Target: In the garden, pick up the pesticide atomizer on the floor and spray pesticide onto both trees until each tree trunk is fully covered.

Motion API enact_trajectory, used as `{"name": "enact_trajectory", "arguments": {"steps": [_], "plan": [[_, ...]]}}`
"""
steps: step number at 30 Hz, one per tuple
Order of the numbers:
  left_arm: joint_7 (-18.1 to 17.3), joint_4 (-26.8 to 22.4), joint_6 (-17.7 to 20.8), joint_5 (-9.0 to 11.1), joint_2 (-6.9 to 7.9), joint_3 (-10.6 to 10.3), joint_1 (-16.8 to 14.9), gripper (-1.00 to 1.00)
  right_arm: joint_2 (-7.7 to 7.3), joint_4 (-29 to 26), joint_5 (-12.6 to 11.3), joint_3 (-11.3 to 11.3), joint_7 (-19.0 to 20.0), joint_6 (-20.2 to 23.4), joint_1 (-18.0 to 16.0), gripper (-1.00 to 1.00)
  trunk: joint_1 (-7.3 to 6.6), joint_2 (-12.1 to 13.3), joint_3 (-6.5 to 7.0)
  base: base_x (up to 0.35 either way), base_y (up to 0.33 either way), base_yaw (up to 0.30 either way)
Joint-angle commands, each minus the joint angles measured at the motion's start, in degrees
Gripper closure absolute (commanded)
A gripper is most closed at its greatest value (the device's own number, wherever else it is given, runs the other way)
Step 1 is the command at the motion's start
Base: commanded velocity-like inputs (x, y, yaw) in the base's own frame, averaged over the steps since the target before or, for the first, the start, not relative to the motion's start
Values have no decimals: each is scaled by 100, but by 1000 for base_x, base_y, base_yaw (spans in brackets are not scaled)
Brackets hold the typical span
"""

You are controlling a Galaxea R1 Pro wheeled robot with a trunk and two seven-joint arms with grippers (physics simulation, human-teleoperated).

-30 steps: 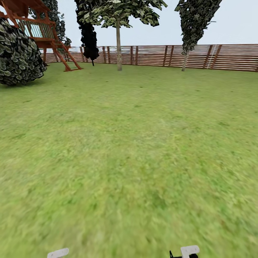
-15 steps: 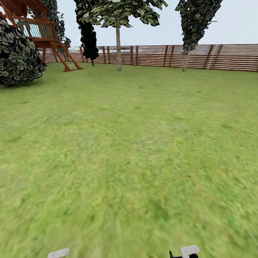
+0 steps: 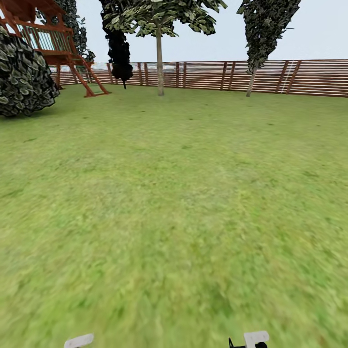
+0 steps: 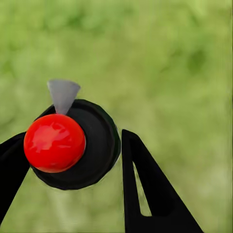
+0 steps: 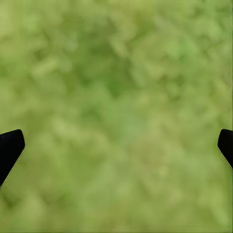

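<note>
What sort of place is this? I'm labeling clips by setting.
A fenced garden or backyard, apparently: a grass lawn, a brown slatted wooden fence along the far edge, scattered trees and a wooden play structure.

Right gripper (image 5: 116, 150), fingers (image 5: 9, 148) spread wide, over blurry green grass (image 5: 116, 87)

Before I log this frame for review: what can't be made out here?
- Atomizer, left wrist view: only a red ball, black disc and grey wedge between the fingers; body hidden, contact unclear.
- Right gripper, right wrist view: fingertips cut off at both edges.
- Both arms, head view: cut off by the bottom edge.
- Tree trunk, head view: too far to judge any spray cover.
- Lawn: blurred.
</note>
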Motion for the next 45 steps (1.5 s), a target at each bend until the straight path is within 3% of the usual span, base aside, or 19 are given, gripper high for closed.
{"name": "enact_trajectory", "arguments": {"steps": [1,9,14,16,33,45], "plan": [[33,0,-18,-64,0,34,-4,100,0,-1,-38,50,-19,-9,-1,-100,1,-2,-4,236,0,0],[104,25,-19,-69,6,27,41,100,0,-1,-40,50,-19,-9,-1,-100,1,-2,-4,259,0,0],[782,-9,-7,-69,10,20,116,100,0,-1,-39,50,-19,-9,-1,-100,1,-2,-4,278,0,0],[846,-12,-5,-69,16,16,118,100,0,-1,-37,50,-19,-9,-1,-100,1,-2,-4,297,0,0],[792,-59,-26,-51,-41,42,110,100,0,-1,-40,50,-19,-9,-1,-100,1,-2,-4,330,0,0],[803,-485,-19,-50,-71,24,98,100,0,-1,-38,50,-19,-9,-1,-100,1,-2,-4,340,0,0]]}}
